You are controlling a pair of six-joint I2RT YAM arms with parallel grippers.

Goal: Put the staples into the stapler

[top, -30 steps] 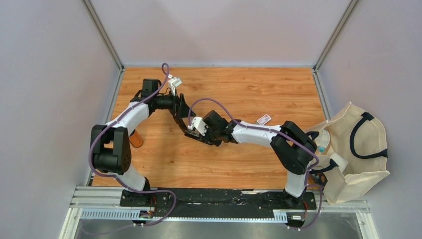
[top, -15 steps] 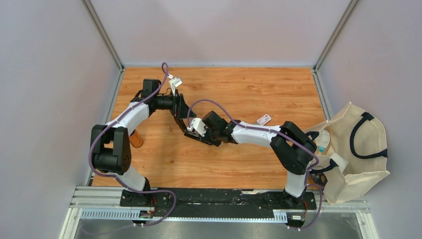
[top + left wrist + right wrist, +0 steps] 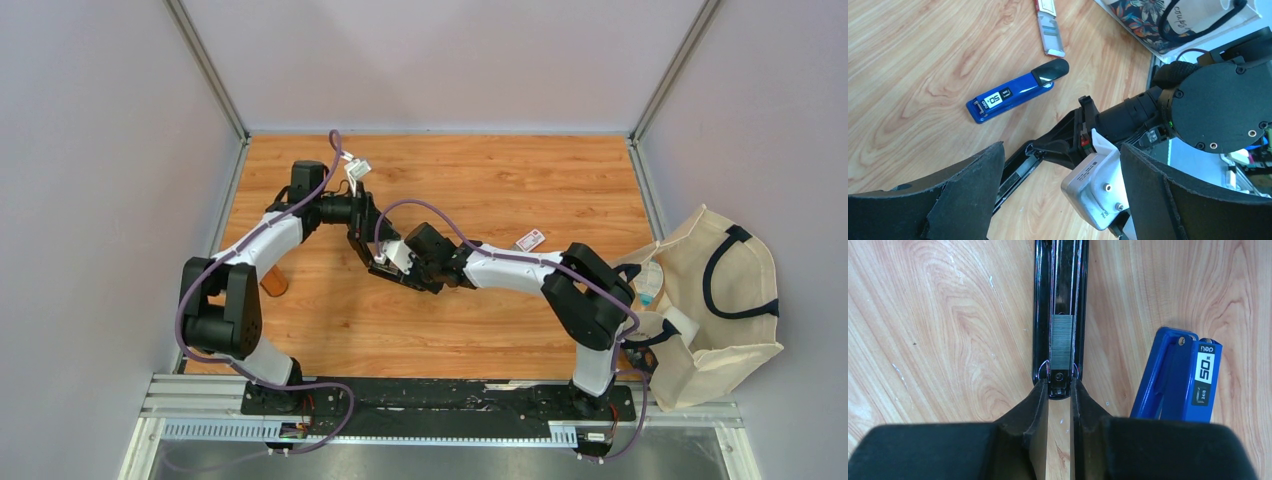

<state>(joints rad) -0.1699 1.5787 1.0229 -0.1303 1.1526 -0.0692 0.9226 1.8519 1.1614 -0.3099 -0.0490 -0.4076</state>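
A black stapler lies opened out on the wooden table, its channel facing up. A short grey strip of staples sits in that channel near its end. My right gripper is shut on the stapler's near end, one finger on each side. In the top view the right gripper meets the stapler at mid-table. My left gripper hangs open just above, its wide pads either side of the right wrist's camera, holding nothing. The small staple box lies to the right.
A blue stapler lies closed right beside the black one, also seen as the blue stapler. A cloth tote bag stands off the table's right edge. An orange object sits by the left arm. Grey walls enclose the table.
The left arm has shifted slightly, its gripper edging nearer the black stapler. The right gripper and the stapler have stayed in place.
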